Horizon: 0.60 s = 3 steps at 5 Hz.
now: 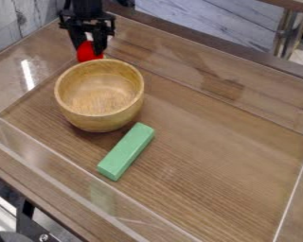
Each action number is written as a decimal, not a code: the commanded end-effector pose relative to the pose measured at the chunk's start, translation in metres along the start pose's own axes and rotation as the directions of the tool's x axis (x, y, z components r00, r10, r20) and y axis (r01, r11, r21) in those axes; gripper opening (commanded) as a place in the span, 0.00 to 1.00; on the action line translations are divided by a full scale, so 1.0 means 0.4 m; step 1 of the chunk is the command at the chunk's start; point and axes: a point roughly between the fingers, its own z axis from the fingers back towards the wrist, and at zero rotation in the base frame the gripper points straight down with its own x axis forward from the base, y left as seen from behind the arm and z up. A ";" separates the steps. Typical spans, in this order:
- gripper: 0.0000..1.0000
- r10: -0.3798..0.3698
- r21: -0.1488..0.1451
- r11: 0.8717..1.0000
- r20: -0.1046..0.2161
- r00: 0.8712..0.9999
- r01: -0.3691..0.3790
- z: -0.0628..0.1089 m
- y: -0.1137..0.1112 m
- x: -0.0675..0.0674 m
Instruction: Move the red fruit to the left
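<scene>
One red fruit (86,48) between the hand's (87,44) fingers beyond the wooden bowl (99,94), grip unclear, no legible writing

I'm looking at a robot test cell, more lab than home. The wood-grain bench (230,123) is fenced by clear acrylic walls (27,142) that catch reflections along the near and left edges. On it sit staged props, not household clutter: a wooden bowl (99,93) and a green block (126,151). Behind the bench I see grey plank flooring (204,19) and a furniture leg (288,38) at upper right.
</scene>
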 end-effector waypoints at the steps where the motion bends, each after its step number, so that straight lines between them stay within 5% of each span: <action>1: 1.00 0.060 0.024 0.998 0.072 0.996 -0.062 0.081 -0.023 -0.006; 3: 1.00 0.084 0.015 0.996 0.076 0.994 -0.086 0.050 -0.018 0.001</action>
